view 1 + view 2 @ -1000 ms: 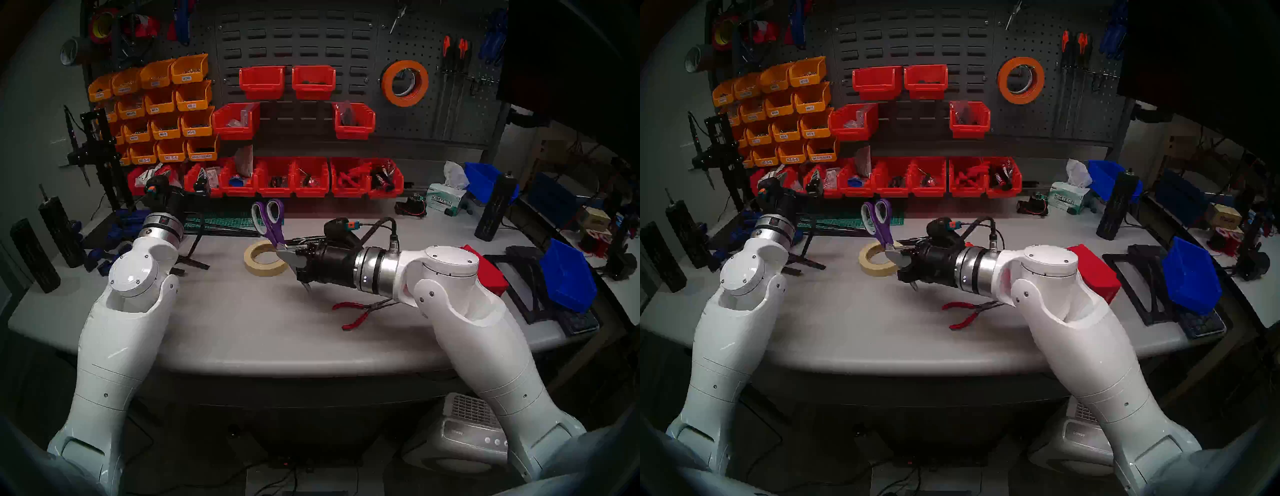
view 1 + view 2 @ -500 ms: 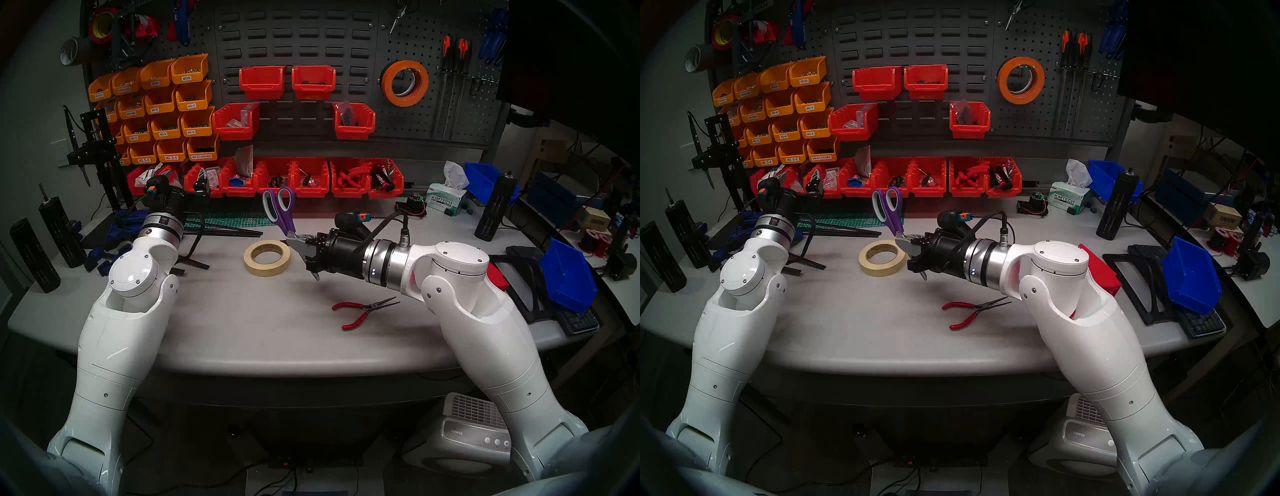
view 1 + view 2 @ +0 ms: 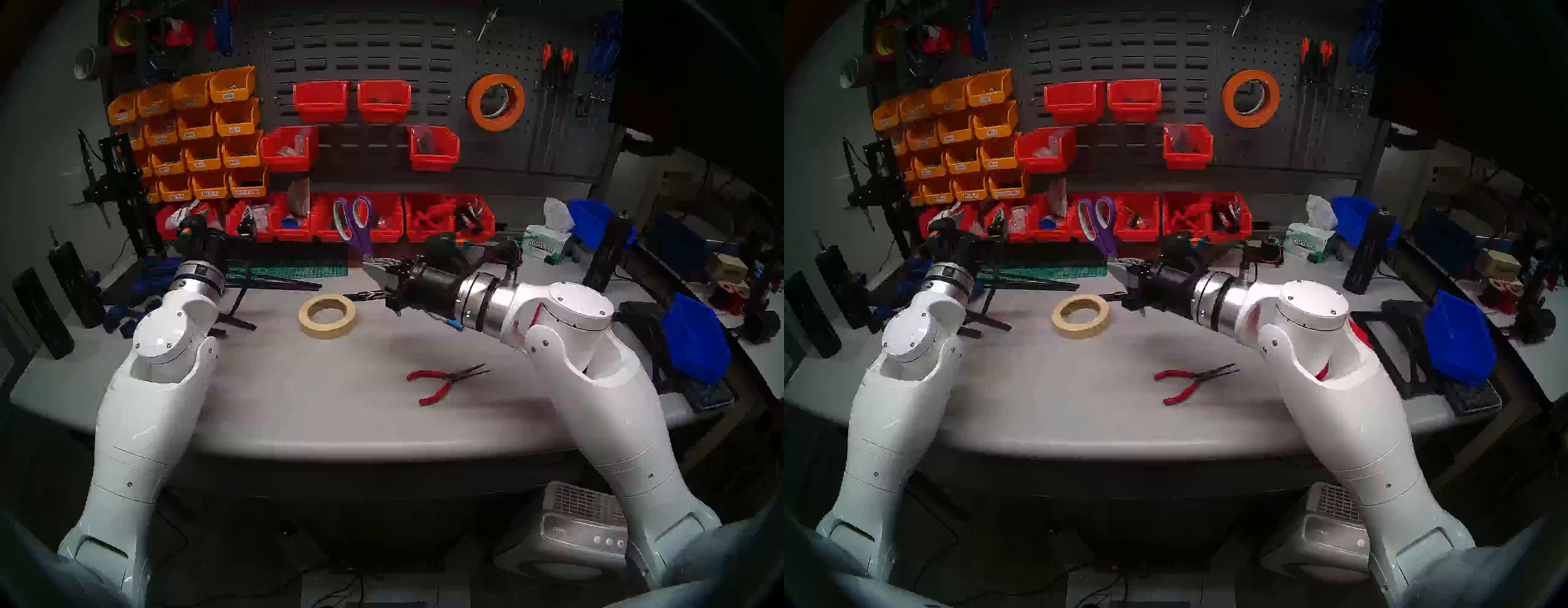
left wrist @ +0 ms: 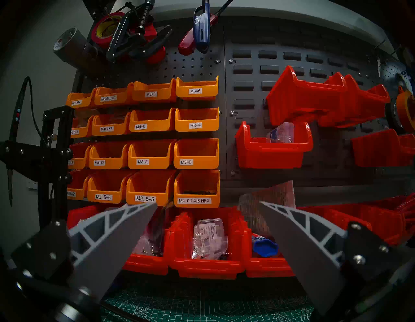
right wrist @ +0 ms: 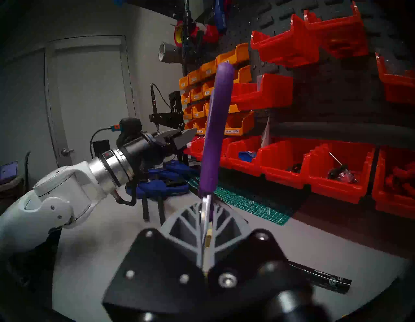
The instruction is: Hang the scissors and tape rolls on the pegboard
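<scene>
Right, your right hand (image 3: 379, 271) is clamped on the silver blades of the large purple-handled scissors (image 3: 355, 224), loop handles up, and over the last second it has carried them up off the grey tabletop (image 3: 322, 399) and over to the right, so the handles now sit in front of the red bin row instead of low by the cream masking-tape roll (image 3: 327, 316). To me that reads as lift done and the carry to the dark grey perforated pegboard (image 3: 500, 157) just starting; no hook reached yet. Bright orange tape roll (image 3: 496, 102) already hangs there, with a second roll behind it that I can't identify. Cream roll lies flat, untouched. Left hand (image 4: 207, 227) is empty, fingers apart, parked facing the orange bins. Red-handled needle-nose pliers (image 3: 443, 380) lie on the near tabletop, clear of the path. Room is dim; frames are blurred.
</scene>
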